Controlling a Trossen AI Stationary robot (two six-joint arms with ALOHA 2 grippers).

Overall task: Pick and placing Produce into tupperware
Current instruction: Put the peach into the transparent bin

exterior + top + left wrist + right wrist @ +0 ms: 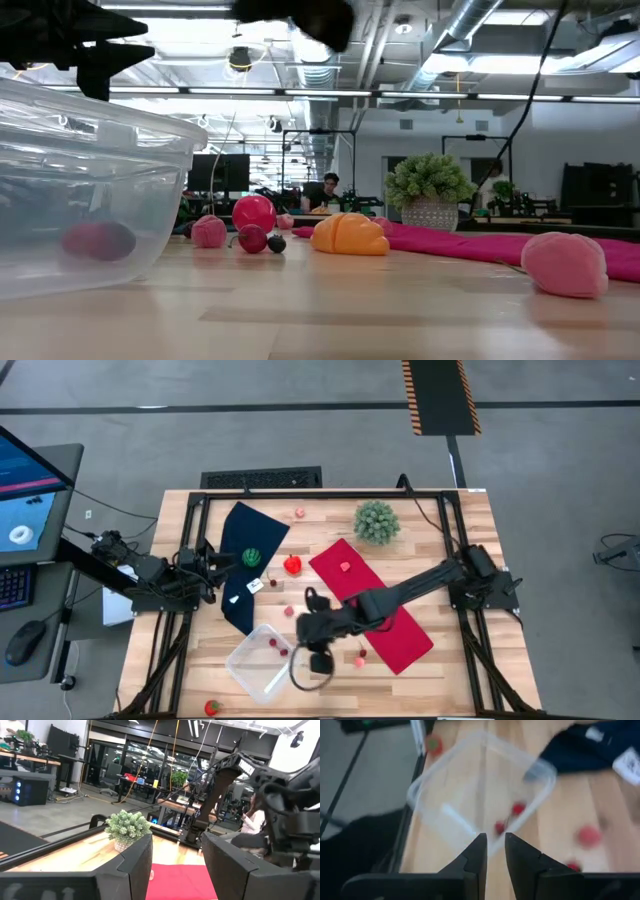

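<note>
We are hovering the right gripper (493,851), jaws nearly together and empty, beside the tupperware (252,665), probably seeking more produce next.

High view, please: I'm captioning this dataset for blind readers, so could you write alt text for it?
Seen from above, the right hand hangs beside the clear tupperware, which holds two small red pieces. Other toy produce lies scattered over the wooden table, with a red cloth, a blue cloth and a spiky green plant; the left hand waits at the table's left edge.

Clear tupperware (258,660) holding two red berries (272,643), upright near table's front edge.
</note>
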